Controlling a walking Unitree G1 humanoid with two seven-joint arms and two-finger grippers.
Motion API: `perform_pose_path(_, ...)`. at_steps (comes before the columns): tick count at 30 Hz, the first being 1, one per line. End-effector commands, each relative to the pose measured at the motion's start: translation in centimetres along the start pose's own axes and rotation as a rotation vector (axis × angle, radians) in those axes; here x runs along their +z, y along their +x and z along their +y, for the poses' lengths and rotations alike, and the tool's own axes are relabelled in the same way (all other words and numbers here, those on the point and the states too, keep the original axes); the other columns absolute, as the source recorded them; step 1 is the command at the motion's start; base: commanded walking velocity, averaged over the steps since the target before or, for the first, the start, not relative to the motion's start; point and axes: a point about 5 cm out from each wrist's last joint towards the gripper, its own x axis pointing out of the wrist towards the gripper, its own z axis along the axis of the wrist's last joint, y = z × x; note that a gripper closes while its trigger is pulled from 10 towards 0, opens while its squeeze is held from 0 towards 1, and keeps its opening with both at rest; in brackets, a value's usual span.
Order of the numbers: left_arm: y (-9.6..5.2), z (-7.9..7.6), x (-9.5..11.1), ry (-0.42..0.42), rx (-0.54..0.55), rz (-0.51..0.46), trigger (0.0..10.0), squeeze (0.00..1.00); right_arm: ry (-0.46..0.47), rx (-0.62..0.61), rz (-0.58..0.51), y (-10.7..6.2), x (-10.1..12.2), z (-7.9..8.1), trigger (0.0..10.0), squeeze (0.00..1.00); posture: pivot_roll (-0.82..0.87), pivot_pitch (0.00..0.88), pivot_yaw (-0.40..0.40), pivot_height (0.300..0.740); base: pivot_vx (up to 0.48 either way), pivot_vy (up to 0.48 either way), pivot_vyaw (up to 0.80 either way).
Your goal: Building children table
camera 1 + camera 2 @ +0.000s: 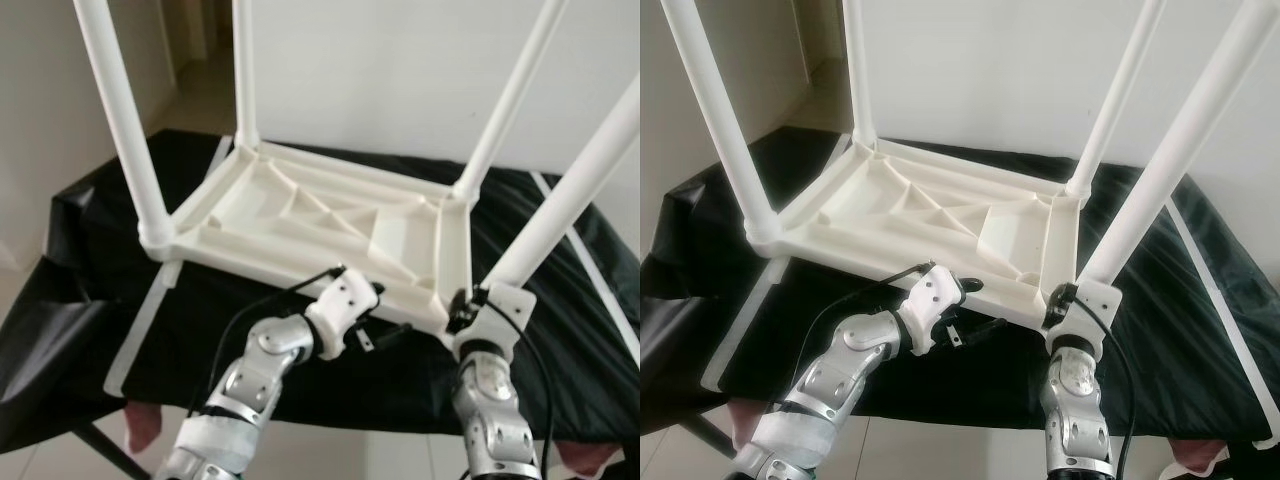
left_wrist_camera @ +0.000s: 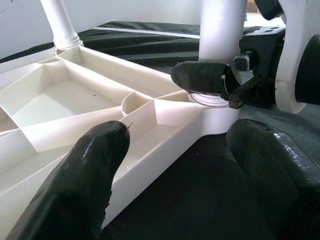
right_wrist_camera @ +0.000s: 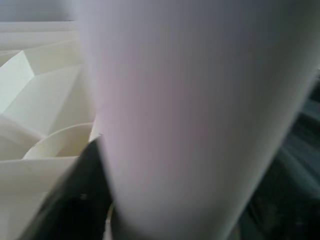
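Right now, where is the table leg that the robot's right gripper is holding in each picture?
Left eye view: the near right leg rises from lower middle to the upper right edge.
Right eye view: the same leg, slanting to the upper right.
Left wrist view: its base stands at top centre, a black finger against it.
Right wrist view: the blurred white column.
Shared landmark: the upturned table top.

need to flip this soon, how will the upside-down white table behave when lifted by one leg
The table is probably light: thin ribbed plastic. With four long legs up, likely top-heavy and tippy. The leg in the right gripper looks smooth, possibly slippery.
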Motion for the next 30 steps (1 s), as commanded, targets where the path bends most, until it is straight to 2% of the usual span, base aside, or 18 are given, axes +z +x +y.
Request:
perform_pose_path(1,0.3,0.4,0.1,0.012,0.066,0.001,10.0,0.00,0.012,0.016,-0.005,0.1,0.1,-0.2,10.0,1.00,0.00,0.000,-0.083,0.740,0.000,0.000,0.00)
perform_pose_path(3,0.3,0.4,0.1,0.016,0.067,0.002,10.0,0.00,0.006,0.034,-0.011,0.2,0.3,-0.2,10.0,1.00,0.00,0.000,-0.079,0.740,0.000,0.000,0.00)
perform_pose_path(7,0.2,0.2,0.1,0.023,0.058,0.001,10.0,0.00,0.008,0.153,-0.054,0.4,1.2,-0.2,10.0,1.00,0.00,0.000,-0.071,0.740,0.000,0.000,0.00)
perform_pose_path(10,0.2,0.2,0.1,0.027,0.057,0.002,10.0,0.00,0.001,0.170,-0.056,0.4,1.3,-0.3,10.0,1.00,0.01,0.000,-0.071,0.740,0.000,0.000,0.00)
perform_pose_path(12,0.0,0.2,0.0,0.030,0.053,0.008,10.0,0.00,0.003,0.254,-0.062,0.5,1.4,-0.3,10.0,1.00,0.01,0.000,-0.065,0.740,0.000,0.000,0.00)
perform_pose_path(13,0.0,0.2,0.0,0.030,0.053,0.008,10.0,0.00,0.003,0.254,-0.062,0.5,1.4,-0.3,10.0,1.00,0.01,0.000,-0.065,0.740,0.000,0.000,0.00)
perform_pose_path(14,-0.1,0.2,-0.1,0.038,0.049,0.011,10.0,0.00,-0.017,0.370,-0.064,0.7,1.4,-0.6,10.0,0.92,0.01,0.000,-0.062,0.740,0.000,0.000,0.00)
perform_pose_path(15,-0.1,0.2,-0.1,0.038,0.049,0.011,10.0,0.00,-0.017,0.370,-0.064,0.7,1.4,-0.6,10.0,0.92,0.01,0.000,-0.062,0.740,0.000,0.000,0.00)
perform_pose_path(16,-0.1,0.2,-0.1,0.043,0.050,0.011,10.0,0.00,-0.028,0.414,-0.064,0.8,1.4,-0.8,10.0,0.50,0.01,0.000,-0.054,0.740,0.000,0.000,0.00)
perform_pose_path(17,-0.1,0.2,-0.1,0.047,0.051,0.011,10.0,0.00,-0.035,0.438,-0.064,0.9,1.4,-0.9,10.0,0.17,0.01,0.000,-0.054,0.740,0.000,0.000,0.00)
perform_pose_path(18,-0.1,0.2,-0.1,0.047,0.051,0.011,10.0,0.00,-0.035,0.438,-0.064,0.9,1.4,-0.9,10.0,0.17,0.01,0.000,-0.054,0.740,0.000,0.000,0.00)
perform_pose_path(19,0.0,0.2,-0.1,0.049,0.051,0.011,10.0,0.00,-0.049,0.481,-0.064,1.0,1.4,-1.0,10.0,0.00,0.00,0.000,-0.044,0.740,0.000,0.000,0.00)
perform_pose_path(22,0.2,0.0,0.1,0.049,0.033,0.007,10.0,0.00,-0.124,0.653,-0.047,0.7,1.4,-1.2,10.0,0.00,-0.01,0.000,-0.018,0.740,0.000,0.000,0.00)
perform_pose_path(28,0.4,-0.1,0.2,0.055,0.007,0.005,10.0,0.00,-0.162,0.752,-0.021,0.6,1.5,-1.9,10.0,0.00,-0.03,0.000,-0.003,0.740,0.000,0.000,0.00)
perform_pose_path(30,0.4,0.0,0.3,0.059,-0.007,0.007,10.0,0.00,-0.207,0.818,-0.005,0.8,1.7,-2.8,10.0,0.00,-0.04,0.000,0.007,0.740,0.000,0.000,0.00)
